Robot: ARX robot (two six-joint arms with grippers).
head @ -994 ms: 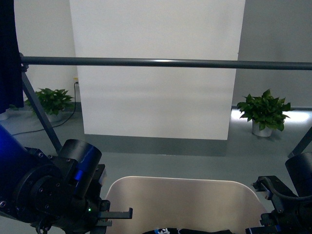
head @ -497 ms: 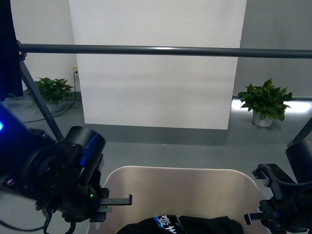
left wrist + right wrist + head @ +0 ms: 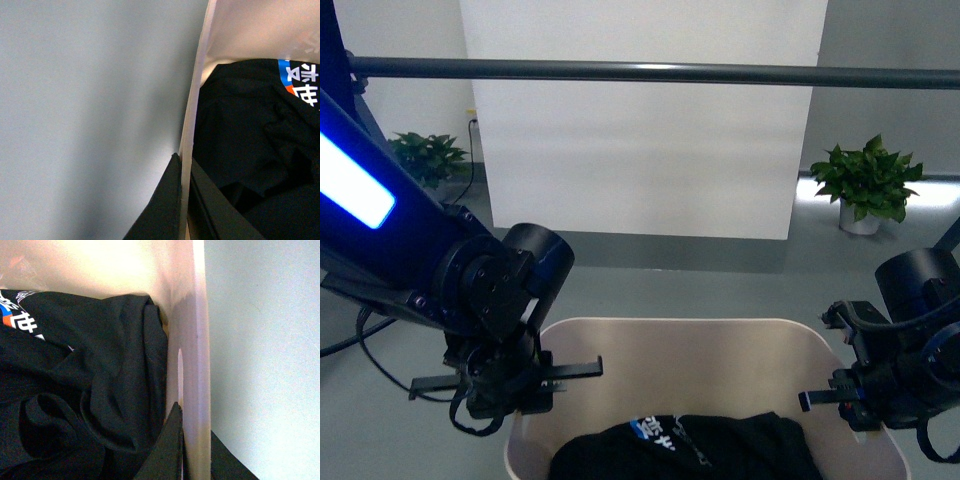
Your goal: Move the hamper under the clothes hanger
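Hamper (image 3: 690,325) with black clothes (image 3: 720,450), long axis parallel to hanger (image 3: 640,72), seen only from front, wrist views reveal left tool (image 3: 182,200) and right tool (image 3: 192,445) clenched on its end walls

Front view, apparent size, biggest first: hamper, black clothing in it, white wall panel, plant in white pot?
1. white panel
2. hamper, cropped by the frame
3. black clothing, also cropped
4. plant, far from the camera, so its true size is unsure
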